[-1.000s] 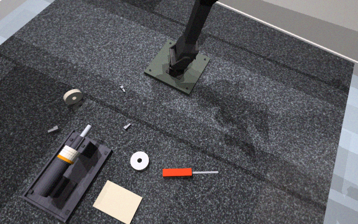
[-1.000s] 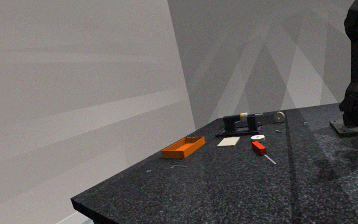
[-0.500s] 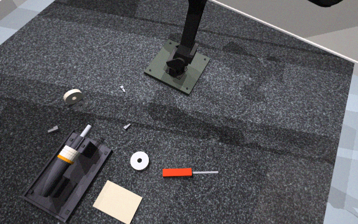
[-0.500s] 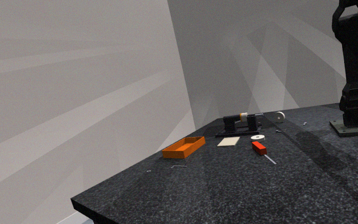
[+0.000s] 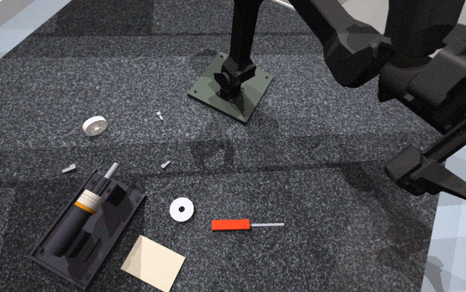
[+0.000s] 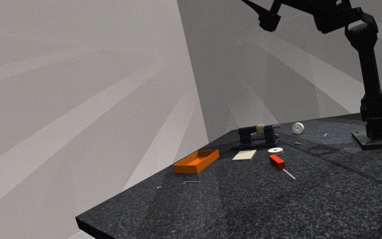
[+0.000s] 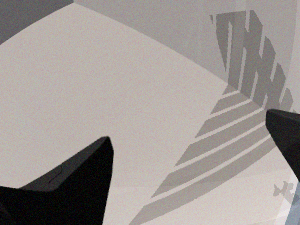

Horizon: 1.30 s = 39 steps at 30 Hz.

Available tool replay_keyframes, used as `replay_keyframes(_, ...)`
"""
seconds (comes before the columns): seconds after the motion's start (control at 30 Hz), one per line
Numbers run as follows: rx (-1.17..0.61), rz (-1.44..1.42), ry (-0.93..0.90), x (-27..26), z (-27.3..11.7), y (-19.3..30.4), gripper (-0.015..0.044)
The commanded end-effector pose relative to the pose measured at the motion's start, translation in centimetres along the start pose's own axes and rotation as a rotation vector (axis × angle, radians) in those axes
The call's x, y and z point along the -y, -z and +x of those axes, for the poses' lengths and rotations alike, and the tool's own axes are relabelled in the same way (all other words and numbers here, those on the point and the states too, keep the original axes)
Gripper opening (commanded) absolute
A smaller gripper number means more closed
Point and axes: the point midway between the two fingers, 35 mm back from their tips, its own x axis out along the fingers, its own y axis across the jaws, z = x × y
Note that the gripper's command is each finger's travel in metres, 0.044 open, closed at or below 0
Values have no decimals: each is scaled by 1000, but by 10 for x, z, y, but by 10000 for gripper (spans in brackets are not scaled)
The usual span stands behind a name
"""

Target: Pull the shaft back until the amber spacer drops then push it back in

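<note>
The dark housing block [image 5: 70, 229] [image 6: 245, 137] stands on its base plate [image 5: 132, 203]. The amber spacer [image 5: 85, 207] [image 6: 256, 129] sits around the shaft line directly beside the housing. Several cream spacers [image 5: 90, 198] [image 6: 261, 129] are stacked against its other side. The grey shaft [image 5: 111, 170] [image 6: 276, 126] sticks out beyond the dark end support [image 6: 269, 134]. My gripper [image 7: 193, 131] is open and empty, raised high above the table and far from the shaft. Its fingers show against the bare wall in the wrist view; the top view shows only part of it at the right edge.
A white disc [image 5: 187, 215] lies flat near a cream pad [image 5: 154, 265] [image 6: 244, 155] and a red-handled screwdriver [image 5: 230, 224] [image 6: 276, 161]. A white wheel [image 5: 90, 121] [image 6: 295, 126] stands beyond the shaft end. Small metal parts lie nearby. An orange tray [image 6: 184, 168] is left of the fixture in the exterior view.
</note>
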Motion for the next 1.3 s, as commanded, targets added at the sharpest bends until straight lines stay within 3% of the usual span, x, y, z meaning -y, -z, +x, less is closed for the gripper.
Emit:
replay_keyframes(0.0,-5,82,81,59,3,-22,440)
replay_keyframes(0.23,25,292,279,176,-14,-69,440)
replay_keyframes(0.5,160,612,519,294,-78,-130,440)
replay_keyframes(0.93,686,1342,765,420,-257,-198,440)
replay_keyframes(1.17,1133,1814,705,448,-375,-207,440)
replay_keyframes(1.27,1232,1913,665,446,-398,-200,440)
